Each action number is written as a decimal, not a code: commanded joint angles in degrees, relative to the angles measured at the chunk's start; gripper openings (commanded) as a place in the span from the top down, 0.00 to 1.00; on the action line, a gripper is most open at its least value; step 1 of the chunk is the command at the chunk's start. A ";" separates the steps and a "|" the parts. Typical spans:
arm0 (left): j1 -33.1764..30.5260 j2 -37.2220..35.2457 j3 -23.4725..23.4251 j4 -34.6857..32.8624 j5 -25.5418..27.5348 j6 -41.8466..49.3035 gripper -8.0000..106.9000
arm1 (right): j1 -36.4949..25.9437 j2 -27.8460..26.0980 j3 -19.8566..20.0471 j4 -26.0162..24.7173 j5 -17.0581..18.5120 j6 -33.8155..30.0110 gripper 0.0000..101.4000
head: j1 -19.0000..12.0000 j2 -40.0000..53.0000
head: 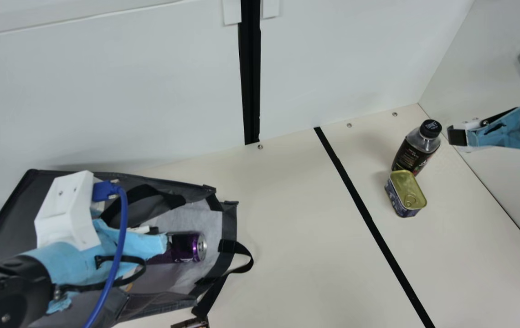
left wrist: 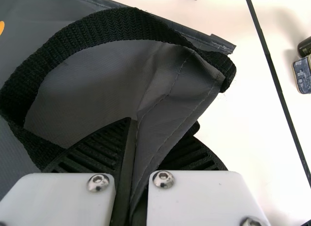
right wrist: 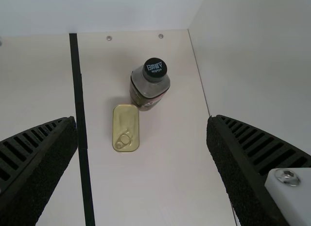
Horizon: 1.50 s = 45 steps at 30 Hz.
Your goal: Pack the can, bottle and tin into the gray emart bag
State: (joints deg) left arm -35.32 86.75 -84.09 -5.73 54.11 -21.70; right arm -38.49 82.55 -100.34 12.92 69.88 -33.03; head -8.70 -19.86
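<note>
Partly hidden, the left pincer clamped on the gray bag; right pincer wide apart.

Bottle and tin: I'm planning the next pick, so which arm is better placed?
The right, I'd judge: its open gripper hangs near the bottle and tin. The left gripper is shut on the gray bag, across the table, probably best kept there.

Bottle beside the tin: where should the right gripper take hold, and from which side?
Probably around the upper body, coming from above: the bottle stands upright, cap on top, with open space at its left and right. The tin sits close on its near side, so the right gripper would best close from left and right.
</note>
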 commanded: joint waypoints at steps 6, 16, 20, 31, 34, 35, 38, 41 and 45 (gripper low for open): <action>0.00 0.00 0.00 0.00 0.00 0.00 0.84 | 0.65 3.23 -2.00 -0.39 0.02 -0.39 0.10 | -1.30 -0.14; 0.00 0.00 0.00 0.00 0.00 0.00 0.84 | 1.61 8.73 -5.71 -0.77 0.02 -0.50 0.10 | -1.30 -0.14; 0.00 0.00 0.00 0.00 0.00 0.00 0.84 | 1.95 10.87 -6.92 -1.02 0.02 -0.54 0.10 | -1.30 -0.14; 0.00 0.00 0.00 0.00 0.00 0.00 0.84 | 2.57 16.57 -9.88 -1.34 0.02 -1.13 0.10 | -1.30 -0.14; 0.00 0.00 0.00 0.00 0.00 0.00 0.84 | 2.78 18.04 -10.68 -1.43 0.02 -1.20 0.10 | -1.30 -0.14; 0.00 0.00 0.00 0.00 0.00 0.00 0.84 | 2.84 18.52 -10.95 -1.45 0.02 -1.22 0.10 | -1.30 -0.14; 0.00 0.00 0.00 0.00 0.00 0.00 0.84 | 3.06 19.98 -11.73 -1.57 0.02 -1.17 0.10 | -1.30 -0.14; 0.00 0.00 0.00 0.00 0.00 0.00 0.84 | 3.29 21.47 -12.55 -1.78 0.02 -0.98 0.10 | -1.30 -0.14; 0.00 0.00 0.00 0.00 0.00 0.00 0.84 | 3.70 23.39 -13.73 -2.00 0.02 -0.67 0.10 | -1.30 -0.14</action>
State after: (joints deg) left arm -35.32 86.75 -84.09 -5.73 54.11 -21.70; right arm -34.89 105.55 -113.78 10.97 69.81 -33.82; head -8.70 -19.95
